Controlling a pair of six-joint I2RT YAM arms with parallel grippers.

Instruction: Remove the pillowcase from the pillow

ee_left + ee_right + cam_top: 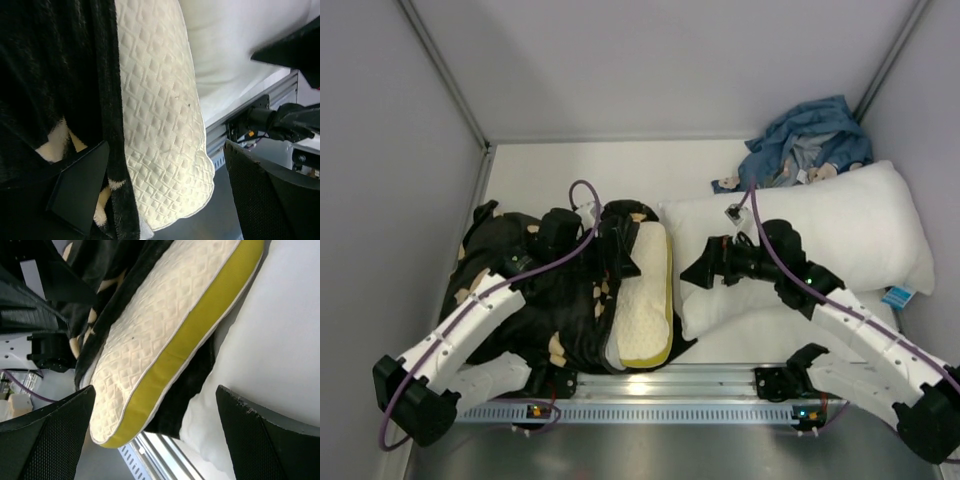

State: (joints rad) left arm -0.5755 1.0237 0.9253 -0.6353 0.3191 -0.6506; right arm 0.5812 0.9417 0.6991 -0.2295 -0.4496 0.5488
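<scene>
The black pillowcase (520, 290) with tan flower shapes lies bunched at the left and still covers the left part of the pillow (645, 300). The pillow's cream quilted right side and olive-yellow trim are bare. My left gripper (620, 250) is open above the pillowcase's open edge. In the left wrist view its jaws (165, 200) straddle the pillowcase edge (50, 75) and the quilted pillow (160, 125), holding nothing. My right gripper (705, 268) is open, just right of the pillow. Its wrist view (160, 440) shows the pillow (160, 325) with black pillowcase fabric (185, 385) under it.
A large plain white pillow (840, 240) lies at the right, under my right arm, and shows in the right wrist view (280, 340). A blue cloth bundle (805, 145) sits in the back right corner. A metal rail (660, 385) runs along the near edge. Grey walls enclose the table.
</scene>
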